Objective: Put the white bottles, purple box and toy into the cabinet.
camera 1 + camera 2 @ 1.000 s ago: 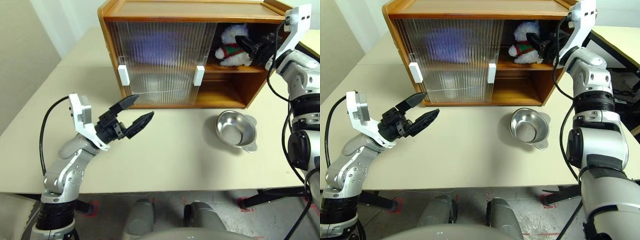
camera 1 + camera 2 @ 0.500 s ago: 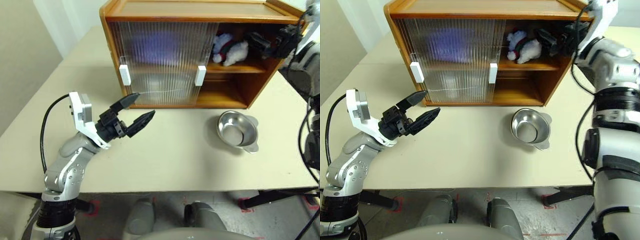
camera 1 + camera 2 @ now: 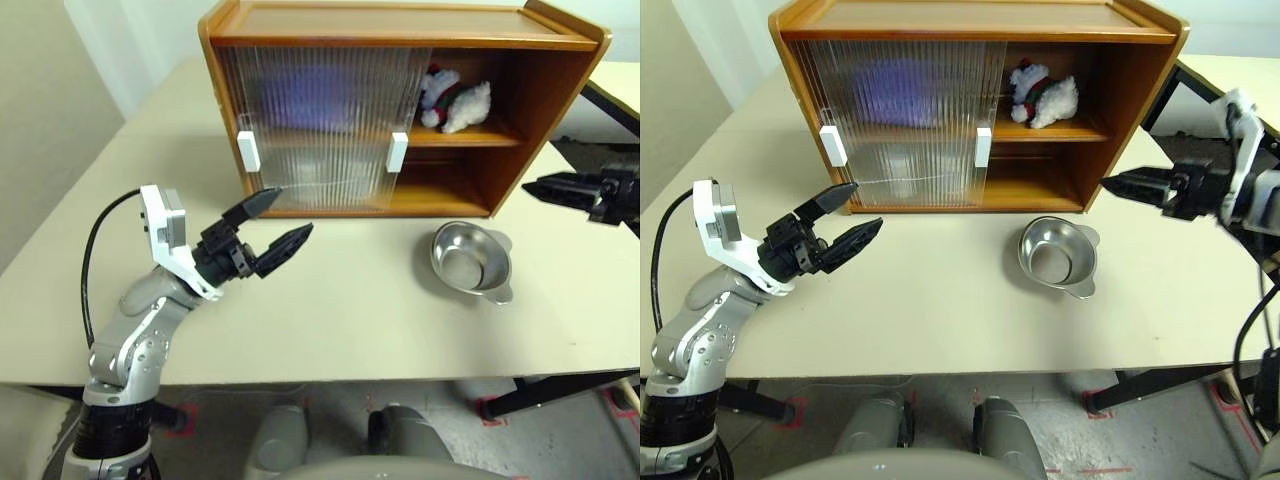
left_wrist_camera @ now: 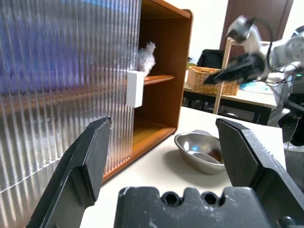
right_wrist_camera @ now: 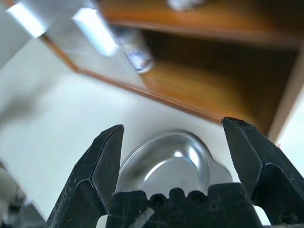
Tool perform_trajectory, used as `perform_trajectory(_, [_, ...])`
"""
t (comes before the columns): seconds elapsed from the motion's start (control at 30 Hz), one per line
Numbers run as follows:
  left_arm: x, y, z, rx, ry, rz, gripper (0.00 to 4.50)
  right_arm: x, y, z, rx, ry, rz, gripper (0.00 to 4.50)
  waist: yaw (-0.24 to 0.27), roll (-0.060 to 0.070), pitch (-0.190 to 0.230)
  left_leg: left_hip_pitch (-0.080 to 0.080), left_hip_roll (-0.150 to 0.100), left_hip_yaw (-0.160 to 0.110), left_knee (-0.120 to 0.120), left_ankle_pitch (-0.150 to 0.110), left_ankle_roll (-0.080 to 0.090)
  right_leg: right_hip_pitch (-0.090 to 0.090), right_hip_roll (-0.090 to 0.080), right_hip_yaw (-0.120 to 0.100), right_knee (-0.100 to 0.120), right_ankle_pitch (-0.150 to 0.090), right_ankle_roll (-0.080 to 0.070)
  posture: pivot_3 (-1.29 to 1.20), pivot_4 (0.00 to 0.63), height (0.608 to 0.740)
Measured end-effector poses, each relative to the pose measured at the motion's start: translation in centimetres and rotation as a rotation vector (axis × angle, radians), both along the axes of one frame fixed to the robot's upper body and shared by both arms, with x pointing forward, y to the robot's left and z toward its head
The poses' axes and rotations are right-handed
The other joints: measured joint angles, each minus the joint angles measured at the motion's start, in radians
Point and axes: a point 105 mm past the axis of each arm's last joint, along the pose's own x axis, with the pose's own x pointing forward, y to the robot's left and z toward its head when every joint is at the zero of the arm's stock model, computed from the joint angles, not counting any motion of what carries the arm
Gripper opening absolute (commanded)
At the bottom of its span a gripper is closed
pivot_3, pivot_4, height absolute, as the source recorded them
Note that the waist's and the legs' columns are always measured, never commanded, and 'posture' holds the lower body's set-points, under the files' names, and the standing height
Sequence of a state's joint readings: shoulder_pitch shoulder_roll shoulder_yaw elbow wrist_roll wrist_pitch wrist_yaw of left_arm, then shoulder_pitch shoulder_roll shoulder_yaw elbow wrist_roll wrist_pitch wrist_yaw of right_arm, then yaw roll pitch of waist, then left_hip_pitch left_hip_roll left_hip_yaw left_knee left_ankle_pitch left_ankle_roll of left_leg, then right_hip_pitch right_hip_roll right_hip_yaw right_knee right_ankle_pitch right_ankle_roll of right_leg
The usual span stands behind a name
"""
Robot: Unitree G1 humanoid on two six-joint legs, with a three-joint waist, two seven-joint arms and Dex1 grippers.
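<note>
The fingers [image 4: 85, 166] of the left gripper [image 3: 268, 232] were seen spread wide, nothing held between them, the gripper hanging above the table [image 3: 330, 320] just in front of the cabinet's [image 3: 390, 40] ribbed sliding doors [image 3: 320, 125]. Over on the right, the right gripper [image 5: 175, 159] was likewise seen gaping wide and empty, its fingers [image 5: 102, 166] framing the silver bowl [image 3: 1058, 256] from the wrist view; from the head views it was found off the cabinet's right side, clear of the wood and pointing back toward the bowl. The toy [image 3: 1042, 94] was spotted lying on its side on the cabinet's shelf, in the open right-hand half, red hat and striped scarf showing. A lilac blur, taken to be the purple box [image 3: 315, 95], was made out behind the ribbed doors on the upper level. One white bottle [image 5: 135, 54] was glimpsed on the lower level, partly behind the door edge. The bowl was left on the table, just in front of the cabinet's open side.
</note>
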State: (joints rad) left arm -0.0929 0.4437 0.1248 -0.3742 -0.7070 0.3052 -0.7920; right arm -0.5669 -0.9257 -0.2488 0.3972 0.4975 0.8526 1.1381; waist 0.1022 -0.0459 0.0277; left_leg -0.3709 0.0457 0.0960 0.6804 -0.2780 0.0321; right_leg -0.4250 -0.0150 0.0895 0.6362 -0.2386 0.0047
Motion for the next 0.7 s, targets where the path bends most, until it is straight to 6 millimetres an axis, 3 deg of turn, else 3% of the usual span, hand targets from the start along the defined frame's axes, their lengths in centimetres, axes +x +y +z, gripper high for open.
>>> perform_trajectory(0.17, [-0.1,-0.3,-0.1,-0.003,0.004,-0.014,4.50,1.0,0.0,-2.6,0.134,0.039,-0.148,4.46,-0.001,0.000,0.000,0.000,-0.001,0.000,0.000,0.001,0.002,0.000,0.001,0.001,0.000,0.001,0.001,0.22,0.000,0.740])
perform_trajectory(0.33, [-0.1,-0.4,-0.1,-0.002,0.004,-0.020,4.50,1.4,-1.3,-5.4,0.241,0.127,-0.304,4.46,0.001,0.000,0.000,0.000,-0.002,-0.001,0.000,0.001,0.002,0.000,0.000,0.002,-0.001,0.001,0.000,0.23,0.000,0.740])
perform_trajectory(0.57, [-0.1,-0.4,-0.2,-0.002,0.008,-0.019,4.50,0.1,-2.4,-9.0,0.322,0.258,-0.397,4.46,0.001,0.000,-0.001,-0.001,-0.002,-0.001,0.000,0.001,0.002,0.001,0.000,0.002,-0.002,0.001,0.000,0.23,0.000,0.740])
perform_trajectory(0.7, [-0.2,-0.4,-0.4,-0.004,0.013,-0.018,4.50,-0.2,-1.6,-10.5,0.377,0.311,-0.401,4.46,-0.005,0.000,-0.001,-0.001,-0.002,0.000,0.000,0.001,0.002,0.001,0.000,0.003,-0.001,0.001,0.002,0.23,0.000,0.740])
